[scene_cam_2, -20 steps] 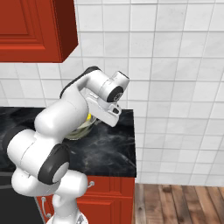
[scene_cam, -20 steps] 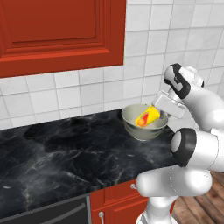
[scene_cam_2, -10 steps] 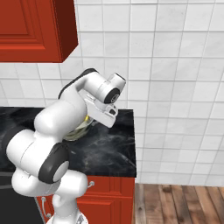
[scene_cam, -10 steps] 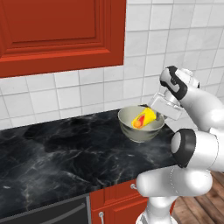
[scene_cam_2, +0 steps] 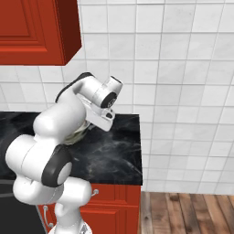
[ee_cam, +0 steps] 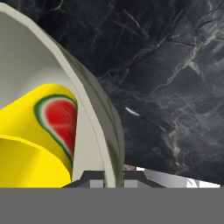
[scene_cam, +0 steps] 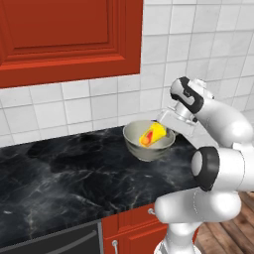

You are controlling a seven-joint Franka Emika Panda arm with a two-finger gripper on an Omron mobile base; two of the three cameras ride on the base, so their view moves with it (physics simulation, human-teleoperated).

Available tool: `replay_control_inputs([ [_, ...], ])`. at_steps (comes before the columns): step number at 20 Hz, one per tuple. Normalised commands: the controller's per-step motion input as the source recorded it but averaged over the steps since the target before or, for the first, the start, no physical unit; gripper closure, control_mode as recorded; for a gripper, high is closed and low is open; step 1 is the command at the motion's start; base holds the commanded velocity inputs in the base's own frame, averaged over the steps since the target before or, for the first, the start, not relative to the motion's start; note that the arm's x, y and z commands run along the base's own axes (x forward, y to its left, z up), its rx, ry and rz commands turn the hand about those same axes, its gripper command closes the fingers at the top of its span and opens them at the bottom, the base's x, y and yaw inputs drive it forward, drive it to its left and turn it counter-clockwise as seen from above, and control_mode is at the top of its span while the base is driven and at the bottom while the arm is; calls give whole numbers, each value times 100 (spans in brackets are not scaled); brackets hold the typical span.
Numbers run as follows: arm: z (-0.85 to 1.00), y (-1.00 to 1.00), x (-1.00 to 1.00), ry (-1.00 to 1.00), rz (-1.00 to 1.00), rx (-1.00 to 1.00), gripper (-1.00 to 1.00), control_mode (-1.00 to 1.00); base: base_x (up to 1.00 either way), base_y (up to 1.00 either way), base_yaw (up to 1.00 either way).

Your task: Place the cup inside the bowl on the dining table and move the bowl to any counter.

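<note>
The yellow cup (scene_cam: 153,134) is already lying on its side inside the bowl (scene_cam: 147,146), so that part looks done. The bowl is over the black counter (scene_cam: 64,173) by the white wall tiles. I think it sits very low there, maybe just touching, but I cannot tell if it rests on the stone yet. The gripper (scene_cam: 171,128) is squeezed shut on the bowl's rim, with the thin wall pinched between its two tips. What is left, I guess, is to set the bowl down flat and let go. I count one cup, one bowl and one robot arm. There is one red cupboard (scene_cam: 69,39) up on the wall.
</note>
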Motion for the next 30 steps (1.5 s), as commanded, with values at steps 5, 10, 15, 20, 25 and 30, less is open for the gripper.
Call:
replay_control_inputs([
  [5,0,35,30,0,0,0,100,-100,0,0,0],
  [10,-7,5,44,0,0,0,100,-100,0,0,0],
  [15,-12,0,9,0,0,0,100,-100,0,0,0],
  [20,-27,0,0,0,0,-1,100,-100,0,0,0],
  [25,-19,0,0,0,0,-1,100,-100,0,0,0],
  [30,-10,0,0,0,0,-1,100,-100,0,0,0],
])
